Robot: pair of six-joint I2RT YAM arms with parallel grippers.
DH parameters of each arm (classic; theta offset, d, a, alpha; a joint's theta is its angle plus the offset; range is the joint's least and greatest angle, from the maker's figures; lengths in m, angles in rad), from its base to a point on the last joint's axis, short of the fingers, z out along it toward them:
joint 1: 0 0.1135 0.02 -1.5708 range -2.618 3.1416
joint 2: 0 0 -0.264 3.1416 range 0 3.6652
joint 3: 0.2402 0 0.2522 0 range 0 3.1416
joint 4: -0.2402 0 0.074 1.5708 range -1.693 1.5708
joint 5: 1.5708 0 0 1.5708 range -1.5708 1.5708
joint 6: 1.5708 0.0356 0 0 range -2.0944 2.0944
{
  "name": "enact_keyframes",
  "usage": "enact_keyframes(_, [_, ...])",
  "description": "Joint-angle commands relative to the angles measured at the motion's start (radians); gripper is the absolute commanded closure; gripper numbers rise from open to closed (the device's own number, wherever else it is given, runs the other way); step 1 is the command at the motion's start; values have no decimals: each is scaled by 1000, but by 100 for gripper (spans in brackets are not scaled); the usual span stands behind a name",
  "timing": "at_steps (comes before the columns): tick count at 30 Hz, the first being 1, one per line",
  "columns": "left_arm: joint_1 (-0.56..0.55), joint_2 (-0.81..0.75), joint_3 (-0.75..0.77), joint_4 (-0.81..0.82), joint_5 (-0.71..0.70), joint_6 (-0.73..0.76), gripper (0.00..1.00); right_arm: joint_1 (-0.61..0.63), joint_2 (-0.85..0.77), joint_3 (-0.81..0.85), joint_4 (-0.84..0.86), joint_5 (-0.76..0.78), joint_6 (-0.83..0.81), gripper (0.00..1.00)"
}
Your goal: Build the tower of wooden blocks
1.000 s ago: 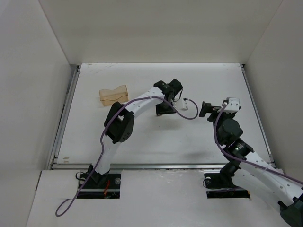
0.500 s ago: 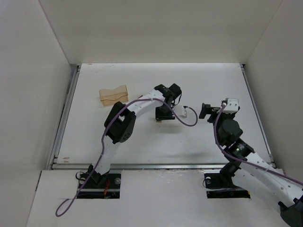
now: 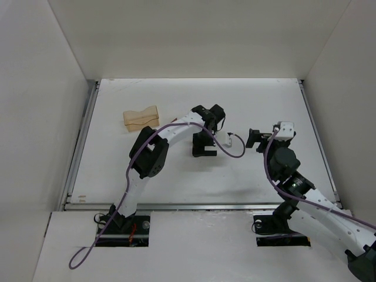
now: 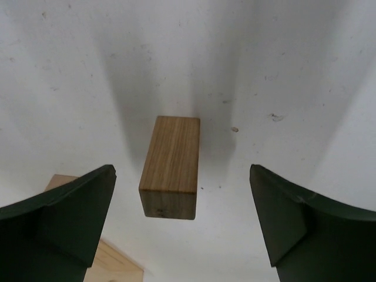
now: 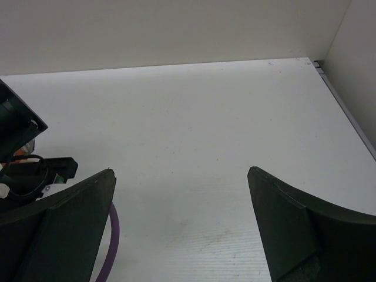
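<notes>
Near the table's [image 3: 176,182] middle, my left gripper [image 3: 204,151] pointed down with its jaws wide apart, and the tan cuboid [image 4: 170,164] lay on the white surface between the fingers, touching neither, while a pale wood piece [image 4: 111,265] sat partly hidden at 7 o'clock from it, just behind one finger. At 3 o'clock the right gripper [image 5: 181,171] hung apart and empty, and at 10 o'clock, further back, lay a wavy amber piece [image 3: 141,117]. I judged the danger was a slanted lift: a finger could brush the cuboid or push the pale piece.
</notes>
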Motion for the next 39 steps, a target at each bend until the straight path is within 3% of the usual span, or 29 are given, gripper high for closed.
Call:
enact_keyframes(1, [-3,-18,66,-61,39,-11,0,0,-6,22,31,-22,-6,0])
enact_keyframes(7, [17,-73,192,-118,71,-21,0,0,19,40,22,-71,-6,0])
enact_keyframes(12, [43,-157,212,-118,71,-55,0,0,82,104,10,-149,11,0])
enact_keyframes(17, [110,-278,140,-11,-79,-161,0,-18,177,249,10,-206,55,0])
enact_keyframes(21, [212,-389,68,196,-174,-316,0,-30,386,443,-108,-374,55,0])
enact_keyframes(24, [345,-476,-13,376,-214,-556,0,-40,573,647,-206,-532,55,0])
enact_keyframes(26, [446,-512,-44,419,-48,-723,0,-49,666,795,-290,-658,55,0])
enact_keyframes(27, [560,-547,-89,445,27,-788,0,-49,710,838,-312,-701,55,0])
enact_keyframes(29, [664,-570,-140,519,239,-879,0,-58,850,920,-372,-811,45,6])
enact_keyframes(31, [741,-570,-170,531,328,-876,0,-58,1010,1046,-425,-848,25,14])
enact_keyframes(32, [750,-570,-180,521,338,-861,2,-58,1071,1095,-505,-849,6,22])
enact_keyframes(34, [750,-570,-194,499,327,-798,4,-58,1193,1256,-598,-849,-14,29])
enact_keyframes(35, [750,-581,-206,499,314,-798,4,-47,1312,1311,-693,-836,-29,29])
enact_keyframes(39, [759,-621,-272,545,281,-797,0,-14,1529,1504,-811,-813,-99,26])
